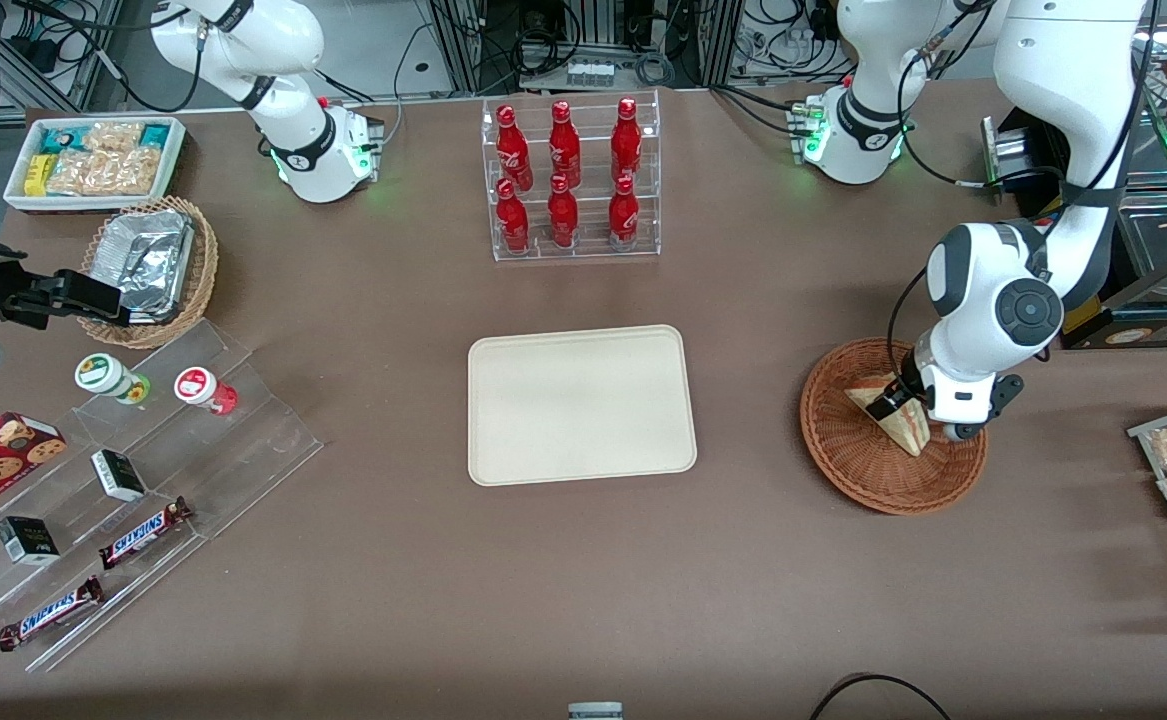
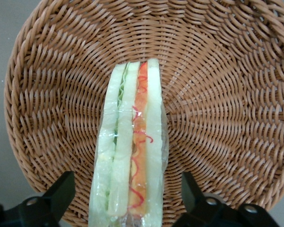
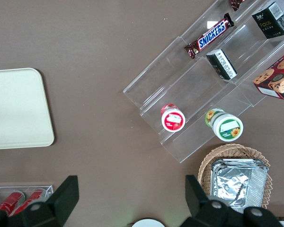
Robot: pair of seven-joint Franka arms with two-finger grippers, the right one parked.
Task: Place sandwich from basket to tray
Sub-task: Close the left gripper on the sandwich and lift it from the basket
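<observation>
Reddish-brown wicker forms the basket (image 1: 868,470) at the working arm's end of the desk (image 1: 393,600), holding the wrapped sandwich (image 2: 130,156). The tool (image 1: 903,405) straddles it with fingers (image 2: 61,191) spread, not touching. The cream tray (image 1: 581,403) lies well apart.

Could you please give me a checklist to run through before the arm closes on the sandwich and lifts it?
1. End effector over the basket, straddling the sandwich: ok.
2. Fingers open, one on each side of the bread, with a gap on both: ok.
3. Sandwich standing on edge, filling layers facing the wrist camera, still in clear wrap: ok.
4. Fingers low enough on the sandwich for a firm hold: cannot tell.
5. Tray bare and ready to receive it: ok.
6. Table between basket and tray free of objects: ok.
</observation>
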